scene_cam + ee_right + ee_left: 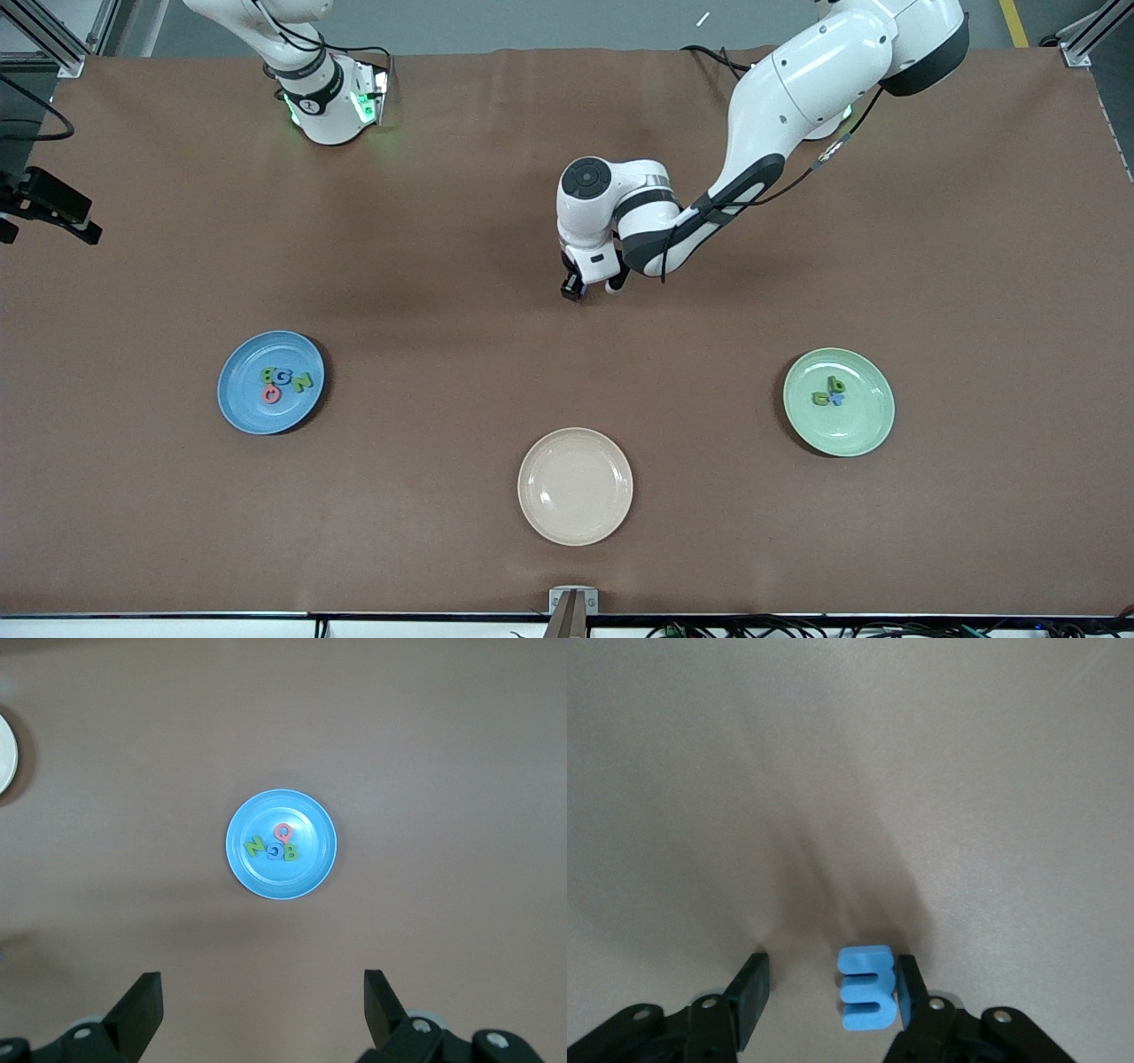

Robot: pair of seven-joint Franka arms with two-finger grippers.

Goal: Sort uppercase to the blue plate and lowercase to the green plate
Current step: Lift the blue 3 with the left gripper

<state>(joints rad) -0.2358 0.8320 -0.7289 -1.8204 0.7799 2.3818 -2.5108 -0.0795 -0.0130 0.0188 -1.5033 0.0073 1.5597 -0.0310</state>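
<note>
Currently my left gripper (pixel 824 997) is spread wide over bare table, blue m (pixel 868 989) leaning on one finger | risk: it sticks, slips, misses green plate (pixel 873 430) | right gripper (pixel 263 1010) waits agape above blue plate (pixel 314 868)

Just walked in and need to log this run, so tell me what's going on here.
The left gripper is low over the brown table, fingers open, with the small blue three-pronged foam letter against one finger. The round light-blue plate already holds four letters: green B, green N, blue G, coral Q. The pale mint-green plate holds three small letters. The cream plate has none. The right gripper waits open high above the blue plate.
</note>
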